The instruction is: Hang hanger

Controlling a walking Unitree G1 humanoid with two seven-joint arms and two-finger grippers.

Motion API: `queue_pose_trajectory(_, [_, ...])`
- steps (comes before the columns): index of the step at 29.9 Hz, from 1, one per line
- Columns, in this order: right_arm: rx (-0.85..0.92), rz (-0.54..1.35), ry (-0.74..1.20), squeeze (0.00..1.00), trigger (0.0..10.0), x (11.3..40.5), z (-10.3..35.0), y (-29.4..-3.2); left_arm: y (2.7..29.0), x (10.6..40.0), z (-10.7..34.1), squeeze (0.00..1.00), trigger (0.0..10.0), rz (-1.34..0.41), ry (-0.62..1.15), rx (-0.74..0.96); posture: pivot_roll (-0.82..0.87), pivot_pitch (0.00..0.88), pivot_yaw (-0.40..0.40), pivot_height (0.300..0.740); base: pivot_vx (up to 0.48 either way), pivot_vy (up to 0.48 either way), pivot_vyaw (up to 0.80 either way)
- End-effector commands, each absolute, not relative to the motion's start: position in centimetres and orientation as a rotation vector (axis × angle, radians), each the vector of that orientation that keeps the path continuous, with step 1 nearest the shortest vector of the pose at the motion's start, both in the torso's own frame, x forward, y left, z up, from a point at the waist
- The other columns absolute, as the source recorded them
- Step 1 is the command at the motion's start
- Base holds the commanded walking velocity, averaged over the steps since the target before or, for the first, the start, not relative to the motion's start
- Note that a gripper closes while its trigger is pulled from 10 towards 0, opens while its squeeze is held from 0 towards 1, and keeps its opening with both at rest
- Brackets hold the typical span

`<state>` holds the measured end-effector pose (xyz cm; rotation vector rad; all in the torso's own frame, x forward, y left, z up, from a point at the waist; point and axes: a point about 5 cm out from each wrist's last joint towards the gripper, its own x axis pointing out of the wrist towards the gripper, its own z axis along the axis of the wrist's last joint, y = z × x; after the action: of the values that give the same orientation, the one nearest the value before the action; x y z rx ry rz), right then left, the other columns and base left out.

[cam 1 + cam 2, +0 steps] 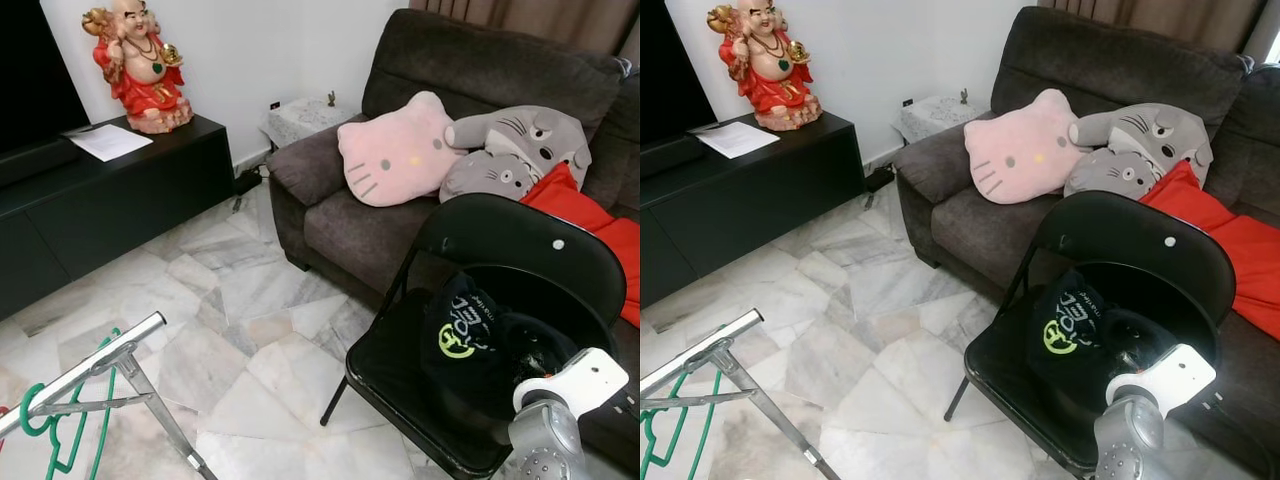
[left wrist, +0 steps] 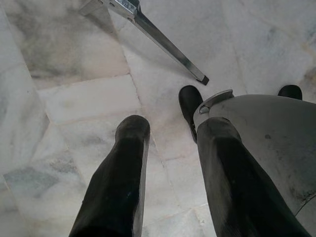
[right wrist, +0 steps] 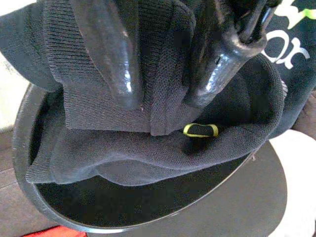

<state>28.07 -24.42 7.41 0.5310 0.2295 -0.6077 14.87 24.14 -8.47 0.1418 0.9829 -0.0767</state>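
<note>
Lower right of the head view: right gripper (image 3: 163, 96), fingers parted over a black knit garment (image 3: 148, 148) over the black folding chair (image 1: 520, 250); left gripper (image 2: 173, 163) parted above marble floor (image 2: 74, 98).

Garment (image 1: 480, 345) on chair (image 1: 400, 375), sofa (image 1: 400, 215) behind, rack (image 1: 85, 375) left.

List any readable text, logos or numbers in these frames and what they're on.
Black garment on the folding chair: yellow-green round logo with white lettering beside it, too small and creased to read.
Right wrist view: part of that white lettering, cut off, unreadable.
Paper sheet on the TV cabinet: no legible print.
</note>
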Motion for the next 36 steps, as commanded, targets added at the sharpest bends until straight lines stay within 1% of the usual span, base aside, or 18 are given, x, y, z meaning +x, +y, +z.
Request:
queue_pose_trajectory(1, [0.535,-0.601,0.239,0.00,0.0,28.3,7.3,-24.0,24.4,14.3,-8.6,0.00,10.0,-0.079,1.009,0.151,-0.04,0.058,0.008,0.740,0.000,0.000,0.00])
queue_pose_trajectory(5, [0.534,-0.595,0.236,0.00,0.0,28.3,7.4,-23.8,24.4,14.4,-8.6,0.00,10.0,-0.079,1.009,0.151,-0.04,0.060,0.008,0.740,0.000,0.000,0.00])
queue_pose_trajectory(15, [0.513,-0.570,0.222,0.00,0.4,28.1,7.8,-23.1,24.4,14.3,-8.7,0.00,10.0,-0.082,1.012,0.148,-0.04,0.053,0.006,0.740,0.000,0.000,0.00])
queue_pose_trajectory(17, [0.496,-0.553,0.213,0.00,0.7,28.1,8.1,-22.8,24.3,14.3,-8.7,0.00,10.0,-0.083,1.013,0.147,-0.04,0.051,0.005,0.740,0.000,0.000,0.00])
queue_pose_trajectory(21, [0.455,-0.508,0.187,0.00,1.0,28.1,9.0,-22.0,24.3,14.3,-8.7,0.00,10.0,-0.085,1.013,0.145,-0.04,0.047,0.003,0.740,0.000,0.000,0.00])
queue_pose_trajectory(23, [0.451,-0.495,0.180,0.00,0.9,28.1,9.2,-21.7,24.3,14.3,-8.7,0.00,10.0,-0.085,1.014,0.144,-0.04,0.045,0.002,0.740,0.000,0.000,0.00])
queue_pose_trajectory(24, [0.438,-0.480,0.173,0.00,0.5,28.0,9.5,-21.4,24.2,14.3,-8.7,0.00,10.0,-0.086,1.014,0.143,-0.04,0.044,0.002,0.740,0.000,0.000,0.00])
queue_pose_trajectory(30, [0.397,-0.442,0.158,0.00,0.3,27.7,10.1,-20.8,24.2,14.3,-8.7,0.00,10.0,-0.089,1.015,0.141,-0.04,0.039,-0.001,0.740,0.000,0.000,0.00])
queue_pose_trajectory(33, [0.392,-0.443,0.161,0.00,0.3,27.7,10.0,-20.9,24.1,14.3,-8.7,0.00,10.0,-0.090,1.015,0.141,-0.04,0.038,-0.001,0.740,0.000,0.000,0.00])
queue_pose_trajectory(34, [0.382,-0.452,0.166,0.00,0.0,27.6,9.8,-21.1,24.1,14.3,-8.7,0.00,10.0,-0.092,1.017,0.140,-0.04,0.034,-0.002,0.740,0.000,0.000,0.00])
queue_pose_trajectory(36, [0.373,-0.457,0.164,0.00,0.0,27.6,9.8,-21.2,24.1,14.2,-8.7,0.00,10.0,-0.093,1.017,0.140,-0.04,0.034,-0.002,0.740,0.000,0.000,0.00])
